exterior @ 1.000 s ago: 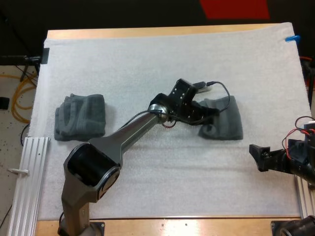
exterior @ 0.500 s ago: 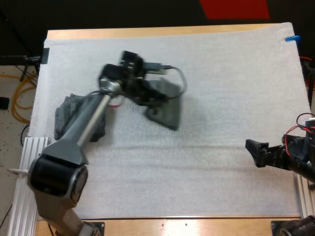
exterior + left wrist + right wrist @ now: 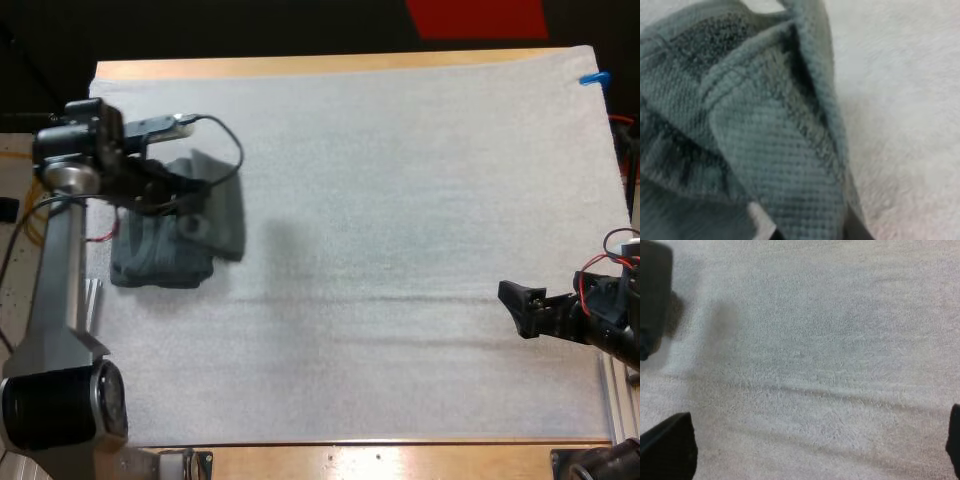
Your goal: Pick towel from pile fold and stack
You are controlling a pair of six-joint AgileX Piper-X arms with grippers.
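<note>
The towel [image 3: 775, 165] is matt grey-green cloth with a coarse waffle weave and fuzzy edges. The mat [image 3: 400, 200] is white, soft and nappy, faintly creased. The tabletop [image 3: 300, 66] is smooth pale wood. The left arm [image 3: 52, 280] looks like satin grey metal.

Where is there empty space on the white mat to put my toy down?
The whole middle of the mat is bare, from the towel stack across to the right gripper, and the far side too. It is crowded at the left, where the left gripper holds a folded towel over the stack.
</note>
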